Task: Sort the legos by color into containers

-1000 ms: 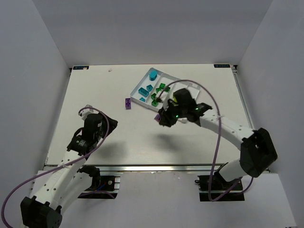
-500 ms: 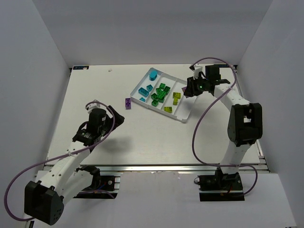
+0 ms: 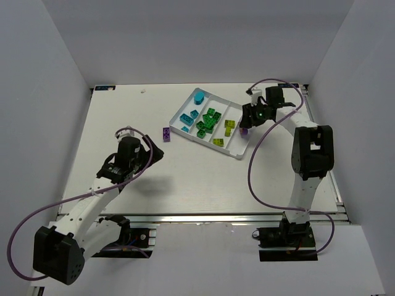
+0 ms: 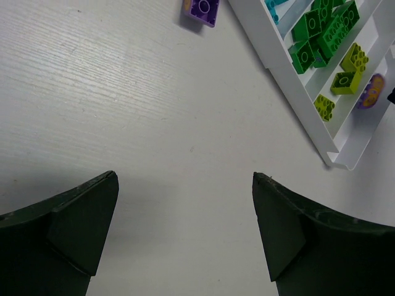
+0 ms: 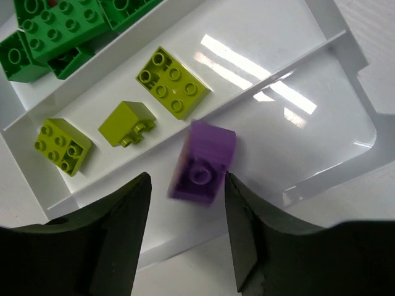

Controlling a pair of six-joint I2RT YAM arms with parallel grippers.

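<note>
The white tray [image 3: 238,153] sits slightly right of centre, with cyan bricks [image 3: 198,96], green bricks [image 3: 208,120] and yellow-green bricks [image 3: 229,127] in separate compartments. My right gripper [image 3: 247,121] hangs over the tray's rightmost compartment [image 5: 290,142]. It is open [image 5: 187,185], and a purple brick [image 5: 203,161] lies tilted and blurred between its fingers, underside towards the camera, with a gap on the left side. A second purple brick [image 3: 166,134] lies on the table left of the tray and also shows in the left wrist view [image 4: 200,8]. My left gripper [image 3: 148,154] is open and empty [image 4: 185,185] above bare table.
The tray's near corner [image 4: 338,161] lies ahead and right of my left gripper. The yellow-green bricks [image 5: 173,83] lie just beyond the divider [image 5: 259,92] from the purple brick. The enclosure walls close in the table on the left, right and far sides.
My right arm swung from the table's middle to the tray's right end, carrying the purple brick. The brick now sits loose between open fingers. My left arm edged forward and right.
</note>
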